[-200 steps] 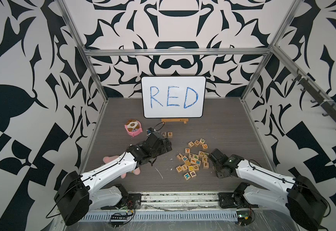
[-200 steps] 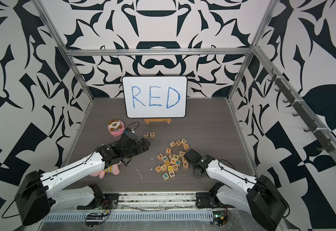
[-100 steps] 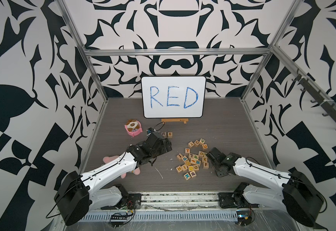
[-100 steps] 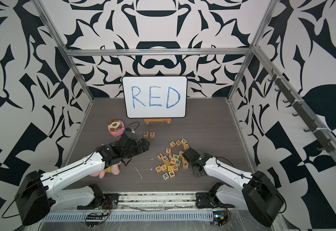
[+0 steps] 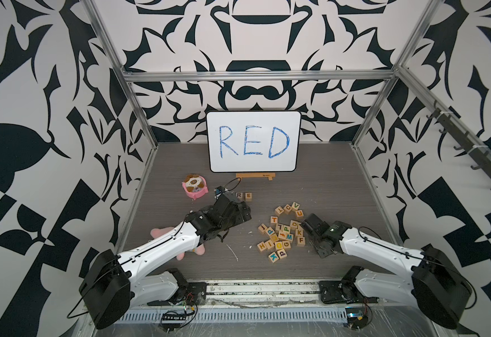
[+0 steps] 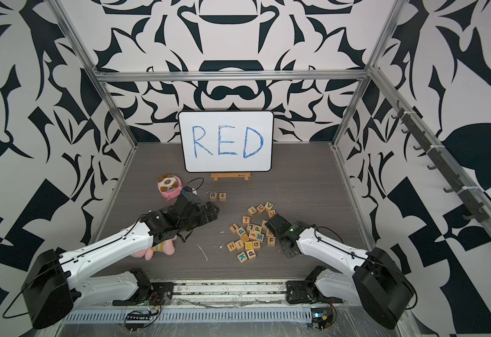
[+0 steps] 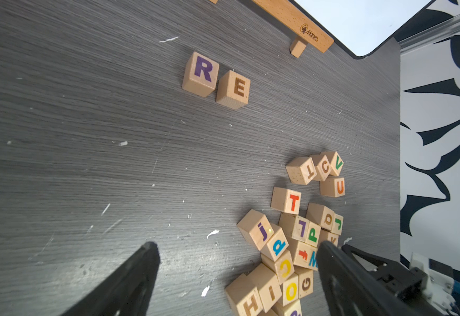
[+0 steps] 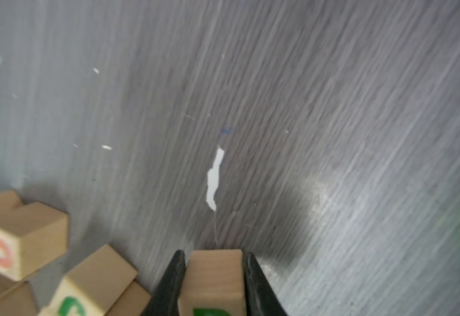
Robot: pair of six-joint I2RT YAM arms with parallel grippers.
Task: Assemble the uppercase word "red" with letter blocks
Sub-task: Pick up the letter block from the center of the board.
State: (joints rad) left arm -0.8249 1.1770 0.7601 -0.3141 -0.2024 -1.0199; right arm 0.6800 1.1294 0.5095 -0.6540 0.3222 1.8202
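Observation:
Two letter blocks, a dark R (image 5: 240, 195) and an E (image 5: 248, 195), stand side by side below the whiteboard; the left wrist view shows the same R (image 7: 201, 74) and E (image 7: 234, 89). My left gripper (image 5: 245, 212) hovers open just in front of them, nothing between its fingers (image 7: 147, 262). A loose pile of letter blocks (image 5: 282, 233) lies at centre right. My right gripper (image 5: 307, 223) is at the pile's right edge, its two fingers pressed on the sides of a pale block (image 8: 212, 276) with a green letter, of which only the top shows.
A whiteboard (image 5: 253, 141) with blue handwritten RED leans on a small wooden stand (image 5: 255, 176) at the back. A pink toy bowl (image 5: 194, 186) sits to the left of the R. A pink plush toy (image 6: 156, 249) lies under my left forearm.
My right gripper has moved a little left into the pile's edge and its fingers have closed onto the green-lettered block. The left arm has not moved.

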